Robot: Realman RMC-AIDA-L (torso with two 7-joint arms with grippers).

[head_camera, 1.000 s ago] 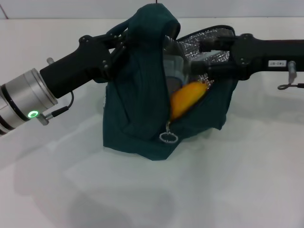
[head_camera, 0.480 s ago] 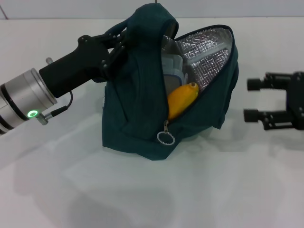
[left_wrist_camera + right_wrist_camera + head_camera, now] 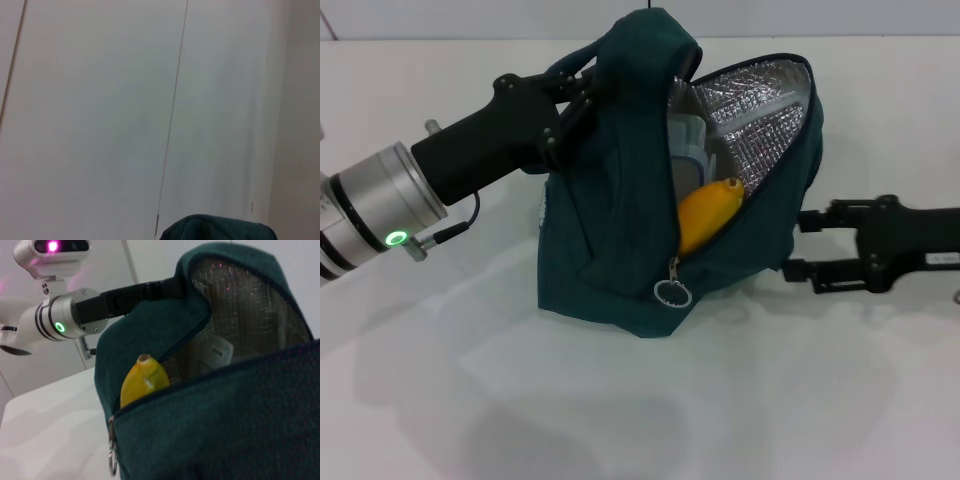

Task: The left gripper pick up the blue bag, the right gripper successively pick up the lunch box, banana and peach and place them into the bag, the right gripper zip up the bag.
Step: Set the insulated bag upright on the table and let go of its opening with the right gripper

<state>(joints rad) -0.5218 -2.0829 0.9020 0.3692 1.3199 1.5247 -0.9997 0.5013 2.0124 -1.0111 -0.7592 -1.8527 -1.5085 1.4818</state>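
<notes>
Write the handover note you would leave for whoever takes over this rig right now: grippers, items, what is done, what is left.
Left gripper: shut on the blue bag, holding it up by its top.
Right gripper: open, empty, low beside the bag's right side.
Lunch box: in the bag.
Banana: in the bag, its tip poking from the opening.
Peach: not visible in any view.
Zipper ring pull: hanging at the front, bag unzipped.
Left: find and load the peach, then zip up.

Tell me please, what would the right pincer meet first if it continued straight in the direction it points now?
Probably the blue bag: the right pincer, open, points at its side wall just below the open flap, though depth is unclear.
</notes>
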